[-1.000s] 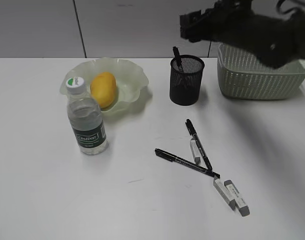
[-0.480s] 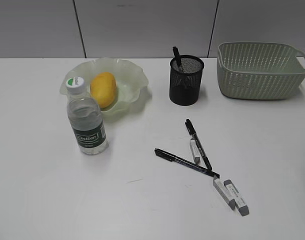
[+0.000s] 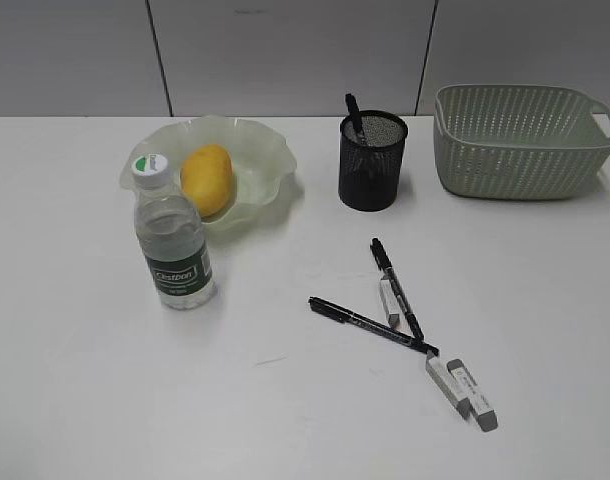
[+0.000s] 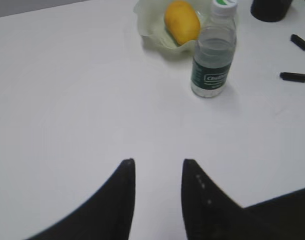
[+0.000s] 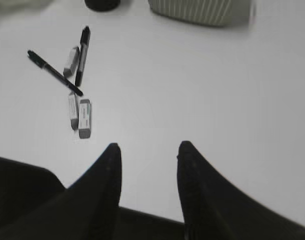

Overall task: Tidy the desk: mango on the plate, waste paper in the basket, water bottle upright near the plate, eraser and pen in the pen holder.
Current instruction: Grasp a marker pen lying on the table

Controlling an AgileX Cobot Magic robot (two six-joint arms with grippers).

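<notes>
The mango [image 3: 206,178] lies on the pale-green plate [image 3: 272,150]; it also shows in the left wrist view [image 4: 182,21]. The water bottle [image 3: 173,245] stands upright beside the plate. The black mesh pen holder [image 3: 372,165] has one pen [image 3: 353,108] in it. Two black pens [image 3: 397,288] [image 3: 370,325] lie crossed on the desk with three erasers [image 3: 389,301] [image 3: 447,385] [image 3: 476,394]. The basket [image 3: 520,140] stands at the back right. No waste paper shows. My left gripper [image 4: 157,162] and right gripper [image 5: 147,147] are open, empty, over bare desk.
Neither arm shows in the exterior view. In the right wrist view the pens [image 5: 83,55] and erasers [image 5: 84,117] lie to the upper left of the jaws, and the basket [image 5: 192,10] at the top. A grey wall stands behind the desk.
One second ago the right arm hung in front of the basket in the exterior view; it has since left that view. The objects have not moved.
</notes>
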